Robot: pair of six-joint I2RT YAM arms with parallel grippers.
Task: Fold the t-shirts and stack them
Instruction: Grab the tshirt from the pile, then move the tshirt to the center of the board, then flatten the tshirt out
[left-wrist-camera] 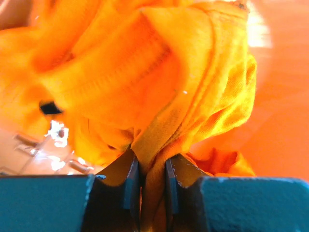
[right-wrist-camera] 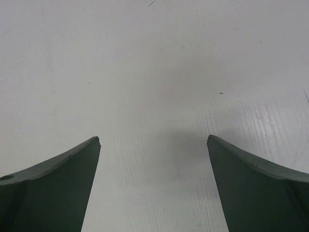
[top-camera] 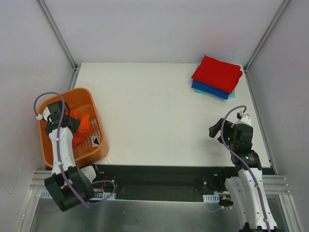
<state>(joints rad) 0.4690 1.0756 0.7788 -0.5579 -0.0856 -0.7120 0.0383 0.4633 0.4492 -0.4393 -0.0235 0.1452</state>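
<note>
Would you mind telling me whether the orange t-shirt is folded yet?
Not folded: the orange t-shirt lies bunched in the orange basket, a fold pinched by the left gripper.

Left arm (top-camera: 63, 150), at left end of black base plate (top-camera: 154, 175): white link shells showing, black joint housings bulging, purple cable looping alongside.
Right arm (top-camera: 247, 183), at plate's right end: same white-and-black build showing, purple cable arcing over, green indicator glowing on black joint.
Left gripper (left-wrist-camera: 150, 157): dark teal fingers showing, black pads lining inner faces.
Right gripper (right-wrist-camera: 152, 137): matte dark grey-green fingers tapering to blunt tips.
</note>
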